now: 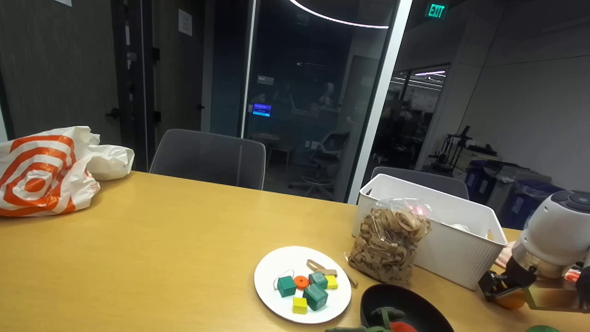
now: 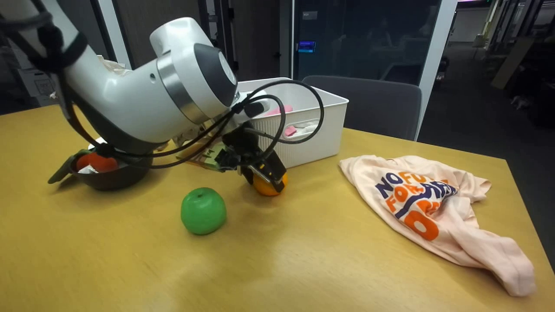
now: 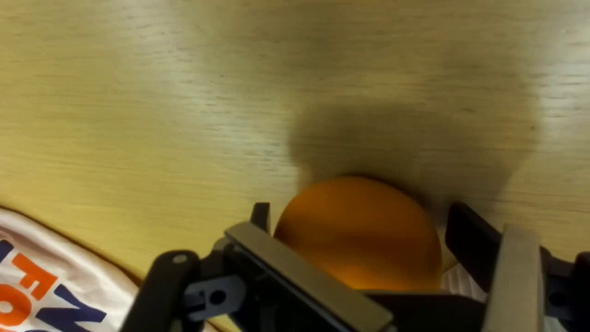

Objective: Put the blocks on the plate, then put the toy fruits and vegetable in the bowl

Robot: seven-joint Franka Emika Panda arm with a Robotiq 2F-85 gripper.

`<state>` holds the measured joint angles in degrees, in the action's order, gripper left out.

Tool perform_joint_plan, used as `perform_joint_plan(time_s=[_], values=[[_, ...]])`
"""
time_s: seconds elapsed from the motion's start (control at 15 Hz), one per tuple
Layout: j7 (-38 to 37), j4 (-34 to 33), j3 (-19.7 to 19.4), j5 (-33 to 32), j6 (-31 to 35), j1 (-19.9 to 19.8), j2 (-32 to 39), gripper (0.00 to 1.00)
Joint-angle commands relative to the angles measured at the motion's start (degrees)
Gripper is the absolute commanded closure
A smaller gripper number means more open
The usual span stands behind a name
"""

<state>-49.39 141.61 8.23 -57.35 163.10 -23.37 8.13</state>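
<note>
In an exterior view, the white plate (image 1: 269, 273) has green, yellow and red blocks (image 1: 315, 297) on it. The black bowl (image 1: 415, 303) sits near it, and the bottom edge cuts it off.

In an exterior view, a long green toy (image 2: 65, 168) pokes out over the bowl's rim, its free end slanting down and left. A red toy (image 2: 103, 163) is in the bowl. The green apple (image 2: 204, 212) shows whole, its little dip facing up. I can't make out the blocks from here. The orange ball (image 2: 263, 187) is on the table (image 2: 303, 251), near the white box (image 2: 318, 136). It looks round, so I can't tell which way it points.

The wrist view shows the grip best: the gripper (image 3: 362, 216) has its fingers (image 3: 470, 244) spread wide, one on each side of the orange ball. A thin gap shows on the right, so the ball isn't held.
</note>
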Motion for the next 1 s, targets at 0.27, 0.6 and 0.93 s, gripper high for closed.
perform_joint_plan(time_s=[0.27, 0.6, 0.93], values=[[-2.2, -1.6, -0.1, -4.9, 2.3, 0.6, 1.6, 0.42], [13.3, 6.0, -2.9, 12.4, -2.4, 6.8, -7.0, 0.42], [24.5, 10.6, -4.2, 25.5, -14.8, 15.6, -21.5, 0.42]])
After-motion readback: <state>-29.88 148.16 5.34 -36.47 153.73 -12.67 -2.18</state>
